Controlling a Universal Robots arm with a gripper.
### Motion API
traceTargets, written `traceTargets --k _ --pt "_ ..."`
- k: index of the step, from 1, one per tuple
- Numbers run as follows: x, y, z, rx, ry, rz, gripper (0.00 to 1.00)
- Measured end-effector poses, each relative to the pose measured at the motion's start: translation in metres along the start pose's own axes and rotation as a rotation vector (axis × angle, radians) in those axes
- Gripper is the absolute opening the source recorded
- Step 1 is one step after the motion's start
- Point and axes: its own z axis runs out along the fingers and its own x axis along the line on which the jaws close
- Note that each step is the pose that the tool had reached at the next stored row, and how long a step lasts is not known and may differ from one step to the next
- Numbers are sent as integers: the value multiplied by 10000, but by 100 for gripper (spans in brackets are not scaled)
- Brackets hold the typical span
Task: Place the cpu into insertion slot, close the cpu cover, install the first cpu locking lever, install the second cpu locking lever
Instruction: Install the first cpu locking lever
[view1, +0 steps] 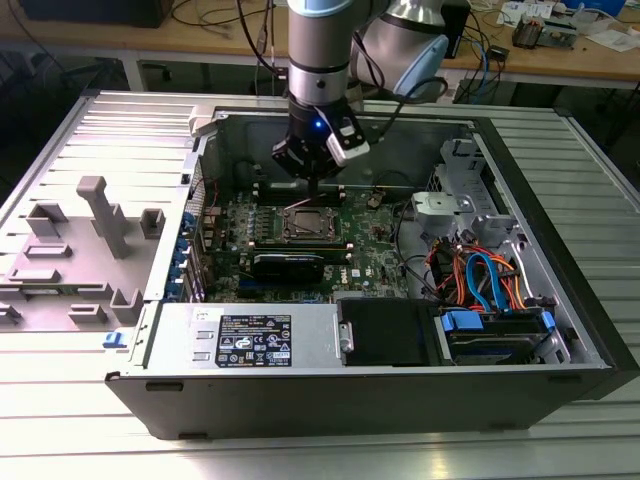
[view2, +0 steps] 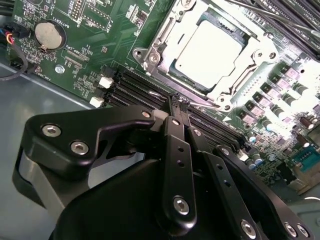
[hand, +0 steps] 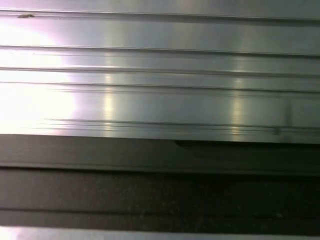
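Gripper (view2: 178, 102) fingers shut, empty, tips just beside cpu cover (view2: 161, 42) edge; cpu (view2: 207, 47) lies beyond, w/in its window.

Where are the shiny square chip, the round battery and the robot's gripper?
cpu (view2: 212, 52), second wrist view, middle of its metal top.
coin battery (view2: 50, 34), second wrist view, centre of its face.
gripper (view2: 180, 102), second wrist view, between its fingertips.

Matte black, screw-studded claw (view2: 178, 104)
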Motion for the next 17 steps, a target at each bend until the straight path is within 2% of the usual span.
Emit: traceTargets --k 17 --pt "-74 -12 119 57 1 -1 11"
